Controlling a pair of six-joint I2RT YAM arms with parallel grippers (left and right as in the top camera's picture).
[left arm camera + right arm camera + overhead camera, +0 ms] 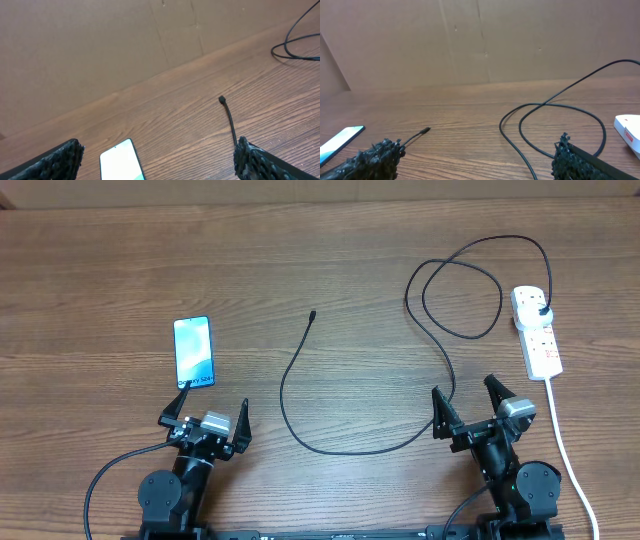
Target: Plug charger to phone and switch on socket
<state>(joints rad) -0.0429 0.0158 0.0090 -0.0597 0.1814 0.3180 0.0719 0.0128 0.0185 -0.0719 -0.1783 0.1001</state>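
The phone [193, 351] lies flat at the left with its screen lit; it also shows in the left wrist view [121, 161] and in the right wrist view [340, 140]. The charger cable [300, 430] runs from its free connector tip [313, 314] in a long curve and a loop to a black plug [542, 311] seated in the white socket strip [537, 330]. The tip also shows in the left wrist view [221, 100] and in the right wrist view [424, 131]. My left gripper [207, 420] is open and empty just below the phone. My right gripper [473, 402] is open and empty beside the cable.
The strip's thick white lead [565, 450] runs down the right side past my right arm. A brown cardboard wall [480, 40] stands at the table's far edge. The cable loop [460, 295] lies left of the strip.
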